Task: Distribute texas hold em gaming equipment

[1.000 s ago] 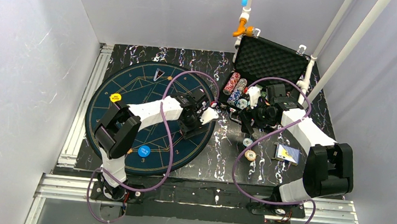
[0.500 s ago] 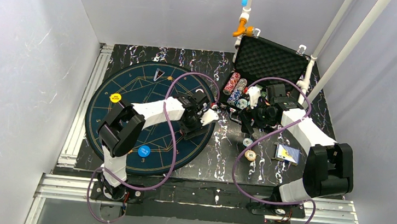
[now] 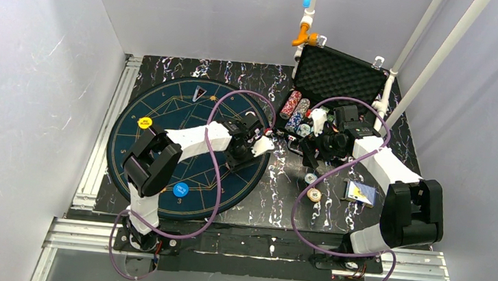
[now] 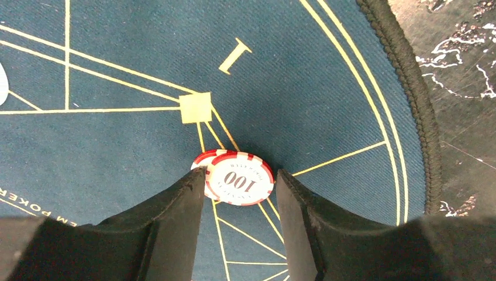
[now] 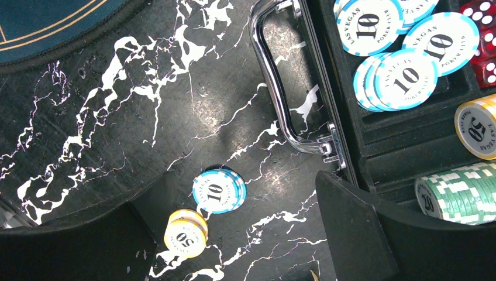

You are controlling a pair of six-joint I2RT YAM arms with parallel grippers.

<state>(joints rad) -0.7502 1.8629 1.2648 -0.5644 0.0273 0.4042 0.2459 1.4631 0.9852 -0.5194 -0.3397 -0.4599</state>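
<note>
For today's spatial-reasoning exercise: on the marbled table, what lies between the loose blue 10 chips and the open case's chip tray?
The chrome handle of the case, above bare tabletop; the right wrist view shows it.

Under 100 chip (image 4: pixel 241 185), lower red chip (image 4: pixel 202 158) mostly hidden; green stack (image 5: pixel 462 198) cut by right edge.

High overview; two close, downward wrist views

A blue button disc (image 3: pixel 179 189) lies on the mat (image 3: pixel 167 105).
</note>
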